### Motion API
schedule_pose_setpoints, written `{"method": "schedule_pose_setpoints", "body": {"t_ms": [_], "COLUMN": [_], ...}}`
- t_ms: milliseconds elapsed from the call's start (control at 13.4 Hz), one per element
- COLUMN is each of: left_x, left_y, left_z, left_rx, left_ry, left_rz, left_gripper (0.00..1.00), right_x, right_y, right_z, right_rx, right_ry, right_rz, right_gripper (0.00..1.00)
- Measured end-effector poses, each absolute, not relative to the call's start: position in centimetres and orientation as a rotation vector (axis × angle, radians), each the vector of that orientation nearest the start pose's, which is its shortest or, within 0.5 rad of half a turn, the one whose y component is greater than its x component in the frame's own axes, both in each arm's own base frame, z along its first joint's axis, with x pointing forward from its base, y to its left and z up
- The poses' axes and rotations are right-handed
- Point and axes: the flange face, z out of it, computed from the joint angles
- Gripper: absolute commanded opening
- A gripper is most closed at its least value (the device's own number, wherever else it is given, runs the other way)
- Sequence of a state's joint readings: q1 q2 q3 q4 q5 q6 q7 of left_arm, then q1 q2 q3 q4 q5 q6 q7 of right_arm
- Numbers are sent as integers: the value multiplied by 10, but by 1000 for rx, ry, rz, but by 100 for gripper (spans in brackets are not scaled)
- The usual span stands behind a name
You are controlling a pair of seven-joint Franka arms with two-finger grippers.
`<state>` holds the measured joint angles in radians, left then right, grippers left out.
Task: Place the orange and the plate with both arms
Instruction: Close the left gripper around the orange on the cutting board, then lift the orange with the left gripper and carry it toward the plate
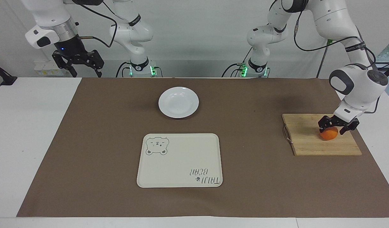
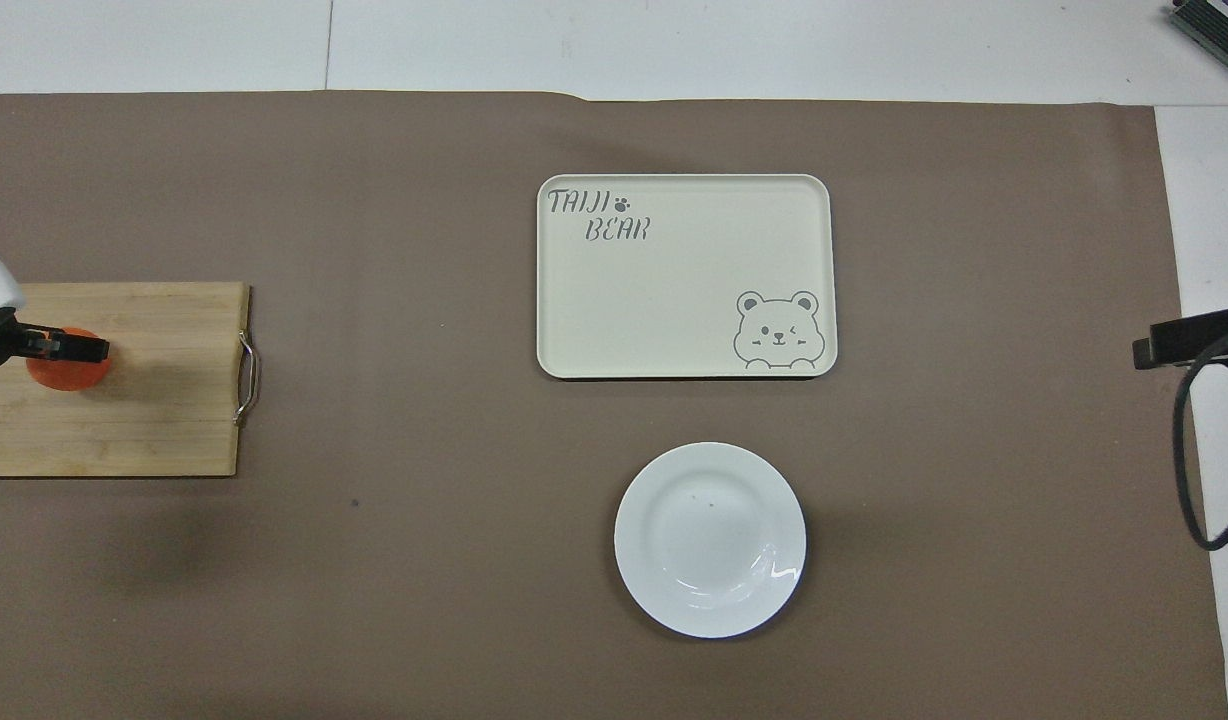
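A white table carries a brown mat that covers most of its top. On the mat lies a cream tray with a bear drawing. Nearer to the robots than the tray sits the white plate. Toward the left arm's end from the tray, well apart, lies a wooden cutting board with a metal handle.

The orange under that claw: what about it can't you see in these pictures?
- Top of the orange: facing view, covered by the left gripper.
- Whether the fingers touch it: too small in either view.
- Most of the left arm: overhead view, cut off by the edge.
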<state>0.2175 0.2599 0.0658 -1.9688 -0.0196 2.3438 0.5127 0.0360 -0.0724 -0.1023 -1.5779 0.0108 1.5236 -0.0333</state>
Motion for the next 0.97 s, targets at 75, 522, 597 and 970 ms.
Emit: {"method": "schedule_pose_setpoints", "body": {"t_ms": [75, 522, 597, 970], "left_x": [591, 589, 590, 593], "left_y": [170, 171, 170, 164], "left_z": [350, 346, 348, 351], "left_rx": [-3073, -3076, -3075, -3070], "left_ry": [340, 327, 328, 343], "left_rz": [-161, -155, -160, -180], "left_gripper": [100, 28, 12, 0], "right_x": [526, 526, 526, 526], "right_y": [-36, -36, -36, -36], "right_z": [656, 656, 656, 656], "right_rx": [-3124, -3124, -3124, -3124], "right_ry": [50, 50, 50, 50], "right_rz": [-29, -29, -29, -29], "right_gripper": [100, 100, 100, 100]}}
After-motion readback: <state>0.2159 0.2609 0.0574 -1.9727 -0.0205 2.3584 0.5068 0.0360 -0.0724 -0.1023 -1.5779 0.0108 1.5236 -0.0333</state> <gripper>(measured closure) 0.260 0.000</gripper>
